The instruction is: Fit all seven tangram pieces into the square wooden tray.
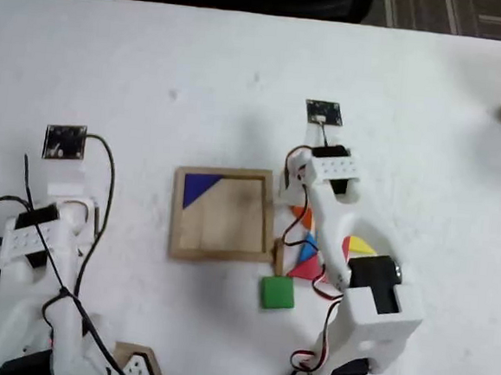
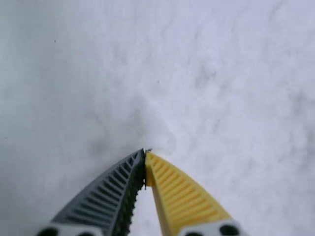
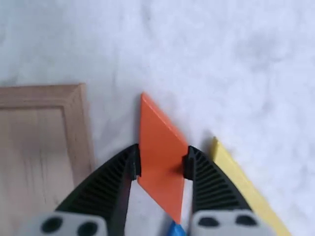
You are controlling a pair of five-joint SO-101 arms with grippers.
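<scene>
We see the right gripper [image 3: 161, 158] clamped on a flat orange parallelogram [image 3: 158, 142], one black finger [image 3: 120, 172] pressed to each of two opposite edges. The piece sits just beside the outer rim of the square wooden tray [image 3: 78, 123], outside it. It looks close to the white table [image 1: 197, 88], though we cannot tell whether it touches the surface. Inside the tray a dark blue triangle [image 1: 198, 186] fills the far corner on the left arm's side. By the tray's other side, under and around the right arm, lie a light blue piece [image 1: 308, 244], a red triangle [image 1: 307, 267] and a yellow piece [image 1: 360, 245], all partly hidden by the arm. A green square [image 1: 277, 292] lies near the tray's closest corner. The left gripper [image 2: 145, 153] hangs over bare table well apart from the tray, its grey and yellow fingertips pressed together with nothing between them.
</scene>
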